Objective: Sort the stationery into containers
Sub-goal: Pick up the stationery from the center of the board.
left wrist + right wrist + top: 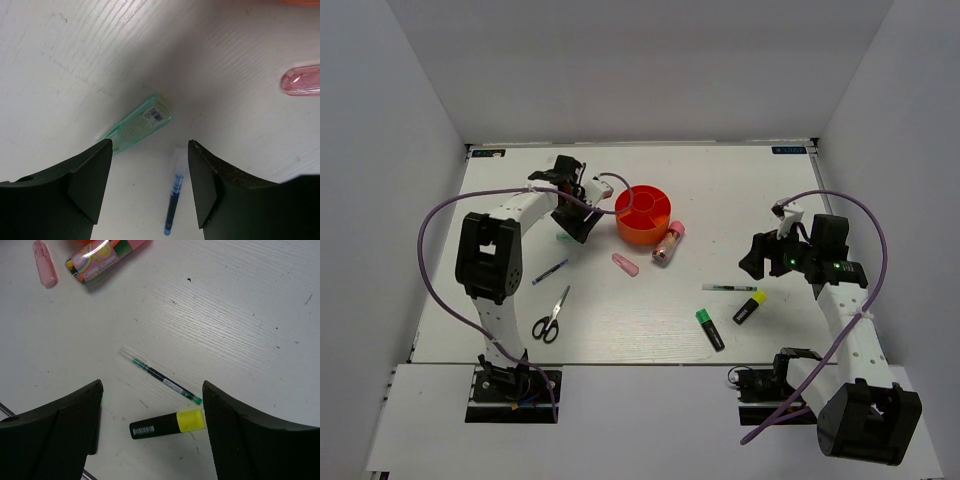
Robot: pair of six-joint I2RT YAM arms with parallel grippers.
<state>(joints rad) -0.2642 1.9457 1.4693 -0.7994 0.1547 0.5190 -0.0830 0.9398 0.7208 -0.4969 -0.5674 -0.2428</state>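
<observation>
left gripper (150, 144) gapes empty over the mint eraser (137, 125), which the top view nearly hides, left of the orange tub (638, 236). right gripper (152, 384), wide and empty, frames the yellow highlighter (167, 423), well inside the table (740, 180) edge.

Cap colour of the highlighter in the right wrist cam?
Yellow cap, black body on that highlighter; the right wrist view shows it best.

Top camera overlooks the whole tabletop (720, 190) from behind the arms; wrist cameras face it closely; right-wrist and top views share the yellow highlighter (167, 423).
</observation>
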